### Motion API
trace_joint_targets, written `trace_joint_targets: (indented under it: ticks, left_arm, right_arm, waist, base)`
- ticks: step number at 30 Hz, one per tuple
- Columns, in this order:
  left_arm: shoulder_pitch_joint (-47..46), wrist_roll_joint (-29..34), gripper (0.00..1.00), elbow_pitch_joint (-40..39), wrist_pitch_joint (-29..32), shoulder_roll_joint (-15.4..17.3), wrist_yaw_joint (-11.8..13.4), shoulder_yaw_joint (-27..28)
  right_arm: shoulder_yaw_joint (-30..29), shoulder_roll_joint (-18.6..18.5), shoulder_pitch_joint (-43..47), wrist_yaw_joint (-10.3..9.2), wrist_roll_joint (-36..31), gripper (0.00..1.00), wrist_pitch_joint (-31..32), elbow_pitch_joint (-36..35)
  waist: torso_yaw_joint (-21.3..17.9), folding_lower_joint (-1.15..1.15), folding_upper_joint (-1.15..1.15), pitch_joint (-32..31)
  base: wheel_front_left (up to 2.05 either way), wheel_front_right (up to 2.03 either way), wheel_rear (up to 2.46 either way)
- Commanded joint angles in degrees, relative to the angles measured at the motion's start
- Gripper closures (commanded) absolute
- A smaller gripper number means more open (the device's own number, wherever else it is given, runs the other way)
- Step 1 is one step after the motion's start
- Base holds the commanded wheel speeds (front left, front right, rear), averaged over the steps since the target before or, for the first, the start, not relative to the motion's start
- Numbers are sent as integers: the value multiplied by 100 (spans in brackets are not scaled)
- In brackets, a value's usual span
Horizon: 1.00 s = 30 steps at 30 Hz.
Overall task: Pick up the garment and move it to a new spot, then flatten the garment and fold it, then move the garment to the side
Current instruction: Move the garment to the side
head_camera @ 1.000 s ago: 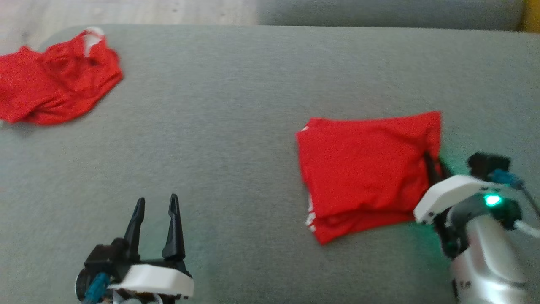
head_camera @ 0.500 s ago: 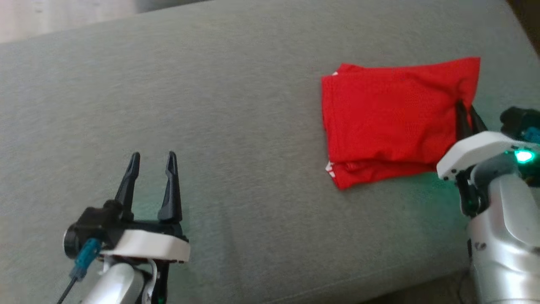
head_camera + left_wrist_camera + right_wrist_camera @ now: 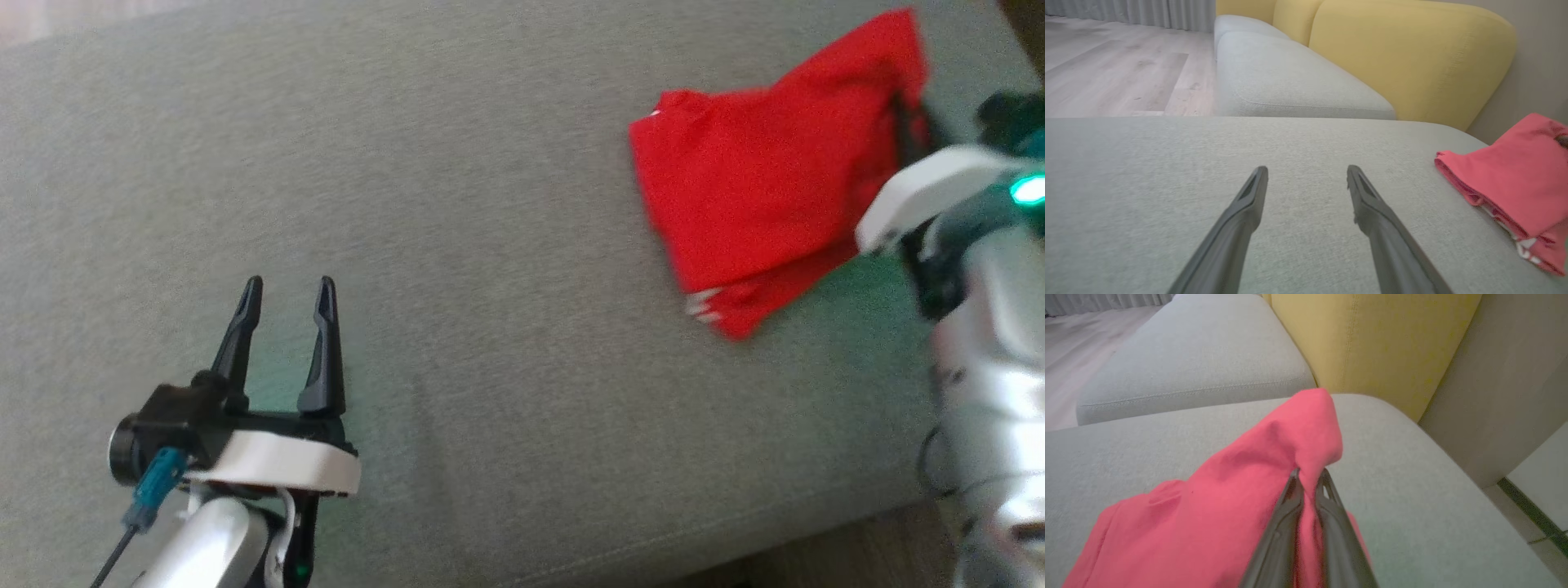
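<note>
Folded red garment (image 3: 759,188), lying square a moment ago, now skewed at the far right of the grey sofa seat (image 3: 490,245), one corner raised in the clamped jaws of the right gripper (image 3: 1308,473), apparently the final move aside; left gripper (image 3: 286,286) idle, jaws apart.

Red folded garment (image 3: 759,196), white trim showing, right edge lifted, tilted.

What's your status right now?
Left claw open, empty, above grey cushion. Right claw shut on folded red garment, gripped edge raised, rest on cushion. Nothing seen in the way.
</note>
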Motion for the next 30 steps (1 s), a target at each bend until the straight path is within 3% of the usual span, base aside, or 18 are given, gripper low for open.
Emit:
trace_joint_targets:
  ticks: [1,8,13,21,22,23,30]
  left_arm:
    - [-220,78,0,-229,-5,166,35,229]
    - [-174,72,0,-406,-28,236,108,300]
    - [-144,80,0,-493,-71,245,171,336]
    - [-131,69,0,-502,-132,236,182,347]
    - [-137,69,0,-497,-140,228,183,344]
    - [-147,70,0,-488,-145,218,182,338]
    - [-203,45,0,-354,-168,147,146,281]
  right_arm:
    - [77,-173,-300,37,-56,100,-36,-97]
    - [-260,-1101,-917,37,-478,100,-29,585]
    - [-822,-1720,-1118,37,-816,100,-102,904]
    - [-1635,-2124,-1149,37,-1392,100,-174,1073]
    - [-1766,-2117,-1146,37,-1486,64,-212,1063]
    - [-1871,-2102,-1136,37,-1608,0,-243,1047]
    - [-2141,-1554,-1108,37,-1979,0,-684,986]
  waist:
    - [202,0,0,84]
    - [824,0,0,315]
    - [1149,0,0,475]
    - [1325,0,0,584]
    - [1330,0,0,588]
    - [1334,0,0,586]
    - [1295,0,0,366]
  base:
    - [0,0,0]
    - [0,0,0]
    - [0,0,0]
    - [0,0,0]
    - [0,0,0]
    - [0,0,0]
    - [0,0,0]
